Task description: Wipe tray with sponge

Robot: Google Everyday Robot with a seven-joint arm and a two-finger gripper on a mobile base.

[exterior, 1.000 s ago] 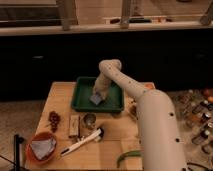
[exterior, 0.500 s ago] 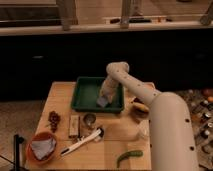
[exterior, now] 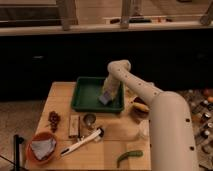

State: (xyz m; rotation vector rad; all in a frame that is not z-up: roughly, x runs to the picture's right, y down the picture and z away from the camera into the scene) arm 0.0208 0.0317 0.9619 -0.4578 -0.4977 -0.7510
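The dark green tray [exterior: 86, 95] lies at the back middle of the wooden table. Inside it, just right of centre near the front, sits the small grey-blue sponge [exterior: 105, 98]. My gripper [exterior: 107, 92] hangs straight down from the white arm onto the sponge, and the sponge presses on the tray floor. The wrist hides the top of the sponge.
An orange bowl [exterior: 35, 142] holding a pale grey-blue cloth [exterior: 43, 148] stands front left. A white brush [exterior: 82, 142], a metal cup [exterior: 90, 120], a brown bar [exterior: 74, 125], dark berries [exterior: 54, 120], a green pepper [exterior: 129, 157] and a bun [exterior: 140, 107] lie around the tray.
The arm has swept the sponge to the right across the tray floor, from about the middle to just right of centre near the front.
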